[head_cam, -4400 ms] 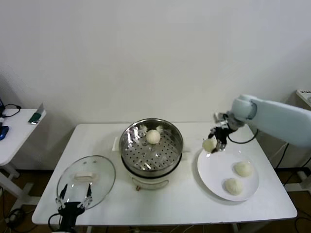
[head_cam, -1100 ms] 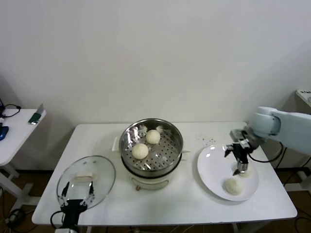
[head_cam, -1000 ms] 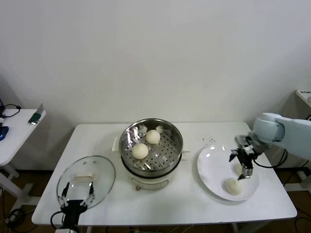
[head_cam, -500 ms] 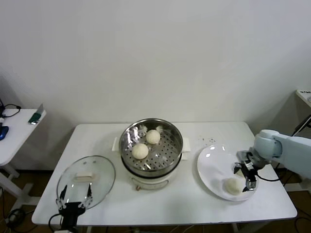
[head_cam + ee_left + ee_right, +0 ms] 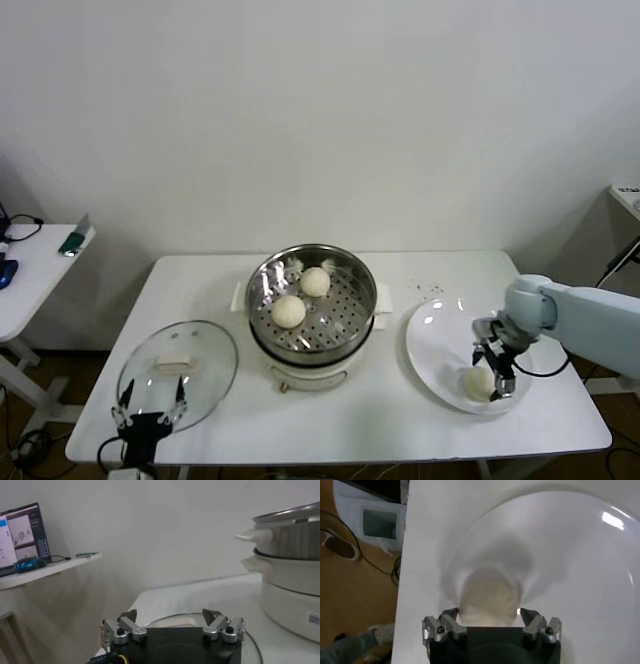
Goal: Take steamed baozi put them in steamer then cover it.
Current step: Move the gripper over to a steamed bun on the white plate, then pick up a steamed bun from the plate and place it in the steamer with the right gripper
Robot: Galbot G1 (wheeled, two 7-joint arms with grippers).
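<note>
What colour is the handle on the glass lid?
Cream; the handle of the glass lid shows best in the head view.

Steamer (image 5: 311, 300) mid counter (image 5: 400, 420), top open, no lid; two baozi (image 5: 289, 311) inside toward far-left, near-right part of tray bare. Counter strip btwn steamer and plate (image 5: 435, 350) bare. R gripper (image 5: 496, 372) low over plate near edge, fingers either side of a bun there; R arm spans plate's right side. Lid (image 5: 178, 362) flat on near-left counter; L gripper (image 5: 150, 412) at its near rim, fingers spread. Far counter behind steamer free.
</note>
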